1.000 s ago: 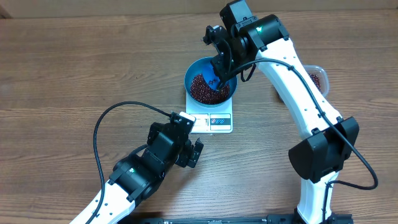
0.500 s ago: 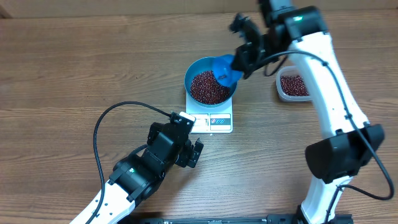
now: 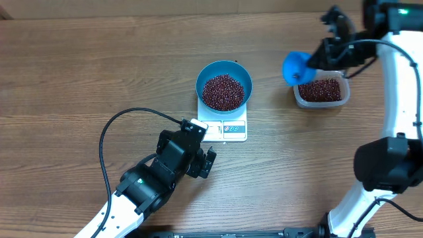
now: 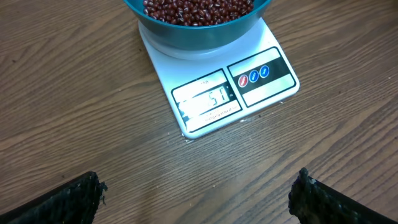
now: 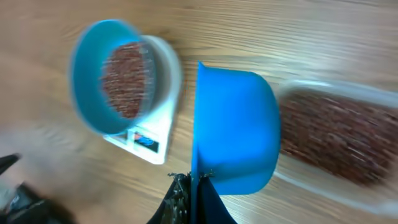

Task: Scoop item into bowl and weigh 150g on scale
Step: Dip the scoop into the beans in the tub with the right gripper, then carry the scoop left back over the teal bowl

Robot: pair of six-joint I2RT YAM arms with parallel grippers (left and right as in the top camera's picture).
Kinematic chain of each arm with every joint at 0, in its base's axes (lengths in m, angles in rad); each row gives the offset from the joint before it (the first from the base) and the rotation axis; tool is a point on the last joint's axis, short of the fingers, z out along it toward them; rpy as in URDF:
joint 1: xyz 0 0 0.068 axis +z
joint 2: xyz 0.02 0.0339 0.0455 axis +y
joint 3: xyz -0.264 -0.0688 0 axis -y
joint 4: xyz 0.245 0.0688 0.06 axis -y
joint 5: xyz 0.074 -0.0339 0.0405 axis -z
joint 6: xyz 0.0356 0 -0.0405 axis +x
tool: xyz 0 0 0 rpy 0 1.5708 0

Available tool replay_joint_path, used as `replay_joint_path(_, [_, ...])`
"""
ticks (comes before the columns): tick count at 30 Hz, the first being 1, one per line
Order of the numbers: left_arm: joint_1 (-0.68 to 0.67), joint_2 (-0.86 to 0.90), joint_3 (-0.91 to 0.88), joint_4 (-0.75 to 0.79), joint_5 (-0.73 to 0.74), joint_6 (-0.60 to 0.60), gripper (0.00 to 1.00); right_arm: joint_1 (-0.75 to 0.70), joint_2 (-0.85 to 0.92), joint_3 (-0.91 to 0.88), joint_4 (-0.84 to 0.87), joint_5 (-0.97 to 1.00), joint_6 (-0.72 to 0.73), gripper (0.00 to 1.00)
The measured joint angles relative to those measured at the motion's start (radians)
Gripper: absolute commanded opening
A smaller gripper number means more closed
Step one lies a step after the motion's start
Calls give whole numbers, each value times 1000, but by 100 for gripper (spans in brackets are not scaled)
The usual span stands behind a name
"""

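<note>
**Blue bowl loaded on the scale, scoop at the tub**

- Your bright blue, deep round bowl sits squarely on the small white square digital scale, mid-table.
- Your heap of small dark red-brown beans lies inside that bowl and covers its floor.
- The scale's front panel faces your left arm. In the left wrist view its display is lit, but you cannot read the digits with certainty.
- Your left pincer is spread wide and grasps nothing. It sits just in front of the scale, over the brown wooden table.
- Your right pincer is clenched on the handle of the smaller blue plastic scoop.
- The scoop is tipped on its side, above the left end of the clear rectangular plastic tub. You cannot tell what is in it.
- The tub stands to the right of the scale, apart from it, and carries more of the same beans.
</note>
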Motion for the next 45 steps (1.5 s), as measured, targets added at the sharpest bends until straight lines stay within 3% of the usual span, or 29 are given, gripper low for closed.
replay_joint_path(7, [0, 0, 0, 0, 0, 0, 100, -18, -2, 0, 25, 309, 119, 4])
replay_joint_path(16, [0, 0, 0, 0, 0, 0, 100, 80, -2, 0, 35, 681, 269, 4])
replay_joint_path(24, [0, 0, 0, 0, 0, 0, 100, 152, -2, 0, 48, 843, 306, 4])
replay_joint_path(37, [0, 0, 0, 0, 0, 0, 100, 170, -2, 0, 48, 822, 312, 4])
replay_joint_path(45, [0, 0, 0, 0, 0, 0, 100, 217, -7, 56, 94, 503, 212, 4])
